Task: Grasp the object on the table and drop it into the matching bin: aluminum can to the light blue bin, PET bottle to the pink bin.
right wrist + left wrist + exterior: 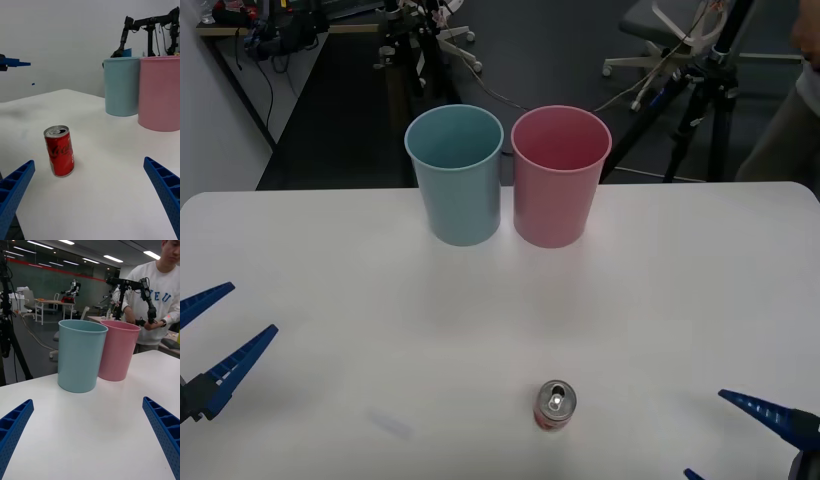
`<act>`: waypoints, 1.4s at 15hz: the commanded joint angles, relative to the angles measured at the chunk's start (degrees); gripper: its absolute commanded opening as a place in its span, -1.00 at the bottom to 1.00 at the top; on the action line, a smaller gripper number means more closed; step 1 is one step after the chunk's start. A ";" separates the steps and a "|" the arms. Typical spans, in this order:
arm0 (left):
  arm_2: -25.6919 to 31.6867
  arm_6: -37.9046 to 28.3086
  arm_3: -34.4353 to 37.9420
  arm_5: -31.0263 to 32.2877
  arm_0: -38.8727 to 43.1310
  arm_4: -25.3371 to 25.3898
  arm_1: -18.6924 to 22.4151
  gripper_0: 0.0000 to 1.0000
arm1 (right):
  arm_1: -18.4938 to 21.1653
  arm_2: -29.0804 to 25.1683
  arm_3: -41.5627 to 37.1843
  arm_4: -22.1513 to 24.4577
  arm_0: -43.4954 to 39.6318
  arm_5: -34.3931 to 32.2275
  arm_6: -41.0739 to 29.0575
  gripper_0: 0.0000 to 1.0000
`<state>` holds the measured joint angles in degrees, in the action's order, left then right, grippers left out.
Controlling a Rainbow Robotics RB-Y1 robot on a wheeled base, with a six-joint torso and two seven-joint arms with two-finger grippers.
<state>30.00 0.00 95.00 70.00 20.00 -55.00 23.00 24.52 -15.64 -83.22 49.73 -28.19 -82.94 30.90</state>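
The aluminum can [555, 405], small and red with a silver lid, stands upright near the front of the white table [330, 260]. In the right wrist view the can [60, 151] stands ahead of my open right gripper [90, 198], slightly to one side. That right gripper [730, 442] is raised above the table's front right, apart from the can. My left gripper [222, 335] is open at the left edge, holding nothing. The light blue bin [455, 175] and the pink bin [560, 175] stand side by side at the table's far edge. Seen from the left wrist, my open left gripper [90, 438] faces the light blue bin [80, 356] and the pink bin [118, 350].
Bare tabletop lies between the can and the bins. Beyond the far edge stand a black tripod [700, 110] and an office chair [670, 40]. My left gripper's fingers [15, 63] show far off in the right wrist view.
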 commanded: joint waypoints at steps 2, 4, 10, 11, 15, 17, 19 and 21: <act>0.00 0.00 0.00 0.00 0.00 0.00 0.00 1.00 | 0.00 5.44 5.35 0.46 3.05 0.05 6.37 1.00; 0.00 0.00 0.00 0.00 0.00 0.00 0.00 1.00 | 0.00 8.25 7.38 1.08 4.81 0.58 7.07 1.00; 0.00 0.00 0.00 0.00 0.00 0.00 0.00 1.00 | -0.35 17.75 7.20 1.25 6.83 9.11 9.27 1.00; 0.00 0.00 0.00 0.00 0.00 0.00 0.00 1.00 | -0.61 18.63 7.20 1.25 7.27 9.90 9.62 1.00; 0.00 0.00 0.00 0.00 0.00 0.00 0.00 1.00 | -2.63 21.35 7.20 1.43 9.29 13.15 10.76 1.00; 0.00 0.00 0.00 0.00 0.00 0.00 0.00 1.00 | -3.95 21.44 7.20 2.66 10.35 14.47 10.76 1.00; 0.00 0.00 0.00 0.00 0.00 0.00 0.00 1.00 | -5.45 21.97 7.20 3.36 11.32 16.31 11.03 1.00; 0.00 0.00 0.00 0.00 0.00 0.00 0.00 1.00 | -6.06 23.37 7.20 3.36 12.11 18.42 11.03 1.00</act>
<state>30.00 0.00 95.00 70.00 20.00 -55.00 23.00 18.79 6.98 -76.02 53.01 -16.49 -65.60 41.86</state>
